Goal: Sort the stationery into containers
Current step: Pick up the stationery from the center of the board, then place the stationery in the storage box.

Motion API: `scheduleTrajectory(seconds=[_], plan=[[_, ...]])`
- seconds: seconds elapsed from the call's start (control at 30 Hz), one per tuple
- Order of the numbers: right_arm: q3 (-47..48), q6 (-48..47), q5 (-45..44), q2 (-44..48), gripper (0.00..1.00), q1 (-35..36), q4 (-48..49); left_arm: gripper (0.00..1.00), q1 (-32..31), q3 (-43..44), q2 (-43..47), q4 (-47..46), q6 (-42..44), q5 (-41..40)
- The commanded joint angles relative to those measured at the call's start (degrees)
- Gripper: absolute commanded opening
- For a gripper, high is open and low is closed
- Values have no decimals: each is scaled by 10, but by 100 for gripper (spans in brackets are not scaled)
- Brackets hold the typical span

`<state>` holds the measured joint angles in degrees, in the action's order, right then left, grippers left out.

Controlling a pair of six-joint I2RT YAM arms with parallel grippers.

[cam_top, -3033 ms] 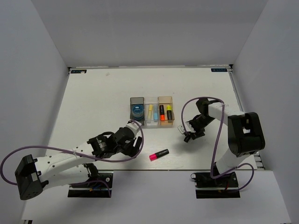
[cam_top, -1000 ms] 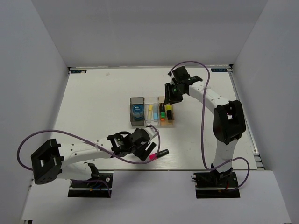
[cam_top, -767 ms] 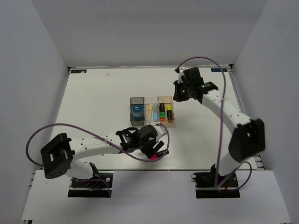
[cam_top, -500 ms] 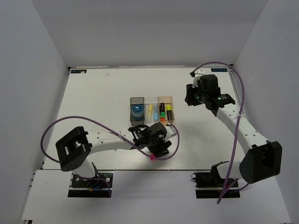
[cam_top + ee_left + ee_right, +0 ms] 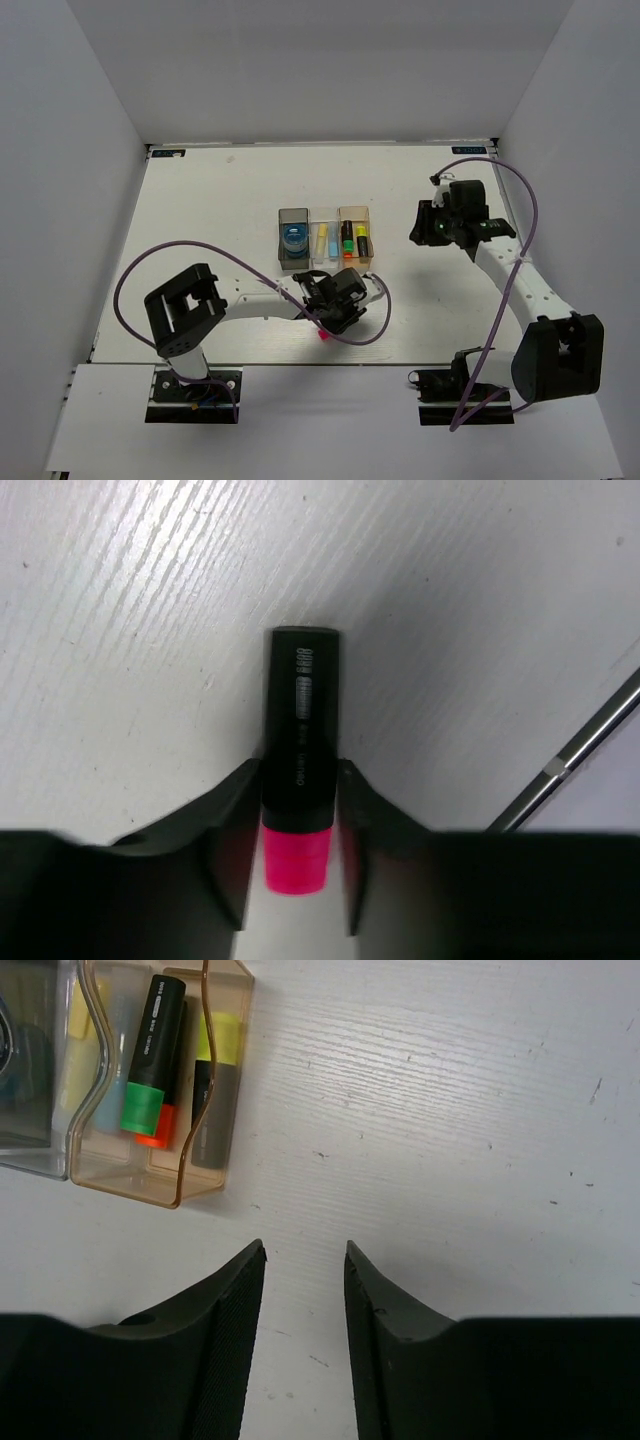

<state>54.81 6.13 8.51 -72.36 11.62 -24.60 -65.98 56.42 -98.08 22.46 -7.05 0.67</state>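
Black highlighter [image 5: 300, 720] with pink cap; orange-tan translucent bin [image 5: 130, 1189] showing green, orange and yellow caps [image 5: 145, 1108]; streaky white worktop [image 5: 450, 1110].

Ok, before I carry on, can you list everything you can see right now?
smoky grey bin: one, left end of the joined row, mid-table
clear bin: one, middle of the row
orange-tan bin: one, right end of the row
tape roll: one, blue, in the smoky grey bin
pens: two, pale yellow and light blue, in the clear bin
binned highlighters: three, green, orange and yellow caps, in the orange-tan bin
pink highlighter: one, black body, on the table near its front edge
table: one, white
left hand: black, closed on the pink highlighter
right hand: black, open, empty, right of the bins
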Motion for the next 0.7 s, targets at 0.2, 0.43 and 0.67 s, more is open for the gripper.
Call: scheduleTrajectory(seconds=[0.2,0.43,0.67], plan=[[-10,4,87,34,90,-39,14,2,-9,18,-39,50,5,-4],[-21,-29,76,50,78,-59,9,0,14,150,15,97,16,-29],[-36,-18,94,62,74,-81,16,0,102,339,-32,123,-45,-15]])
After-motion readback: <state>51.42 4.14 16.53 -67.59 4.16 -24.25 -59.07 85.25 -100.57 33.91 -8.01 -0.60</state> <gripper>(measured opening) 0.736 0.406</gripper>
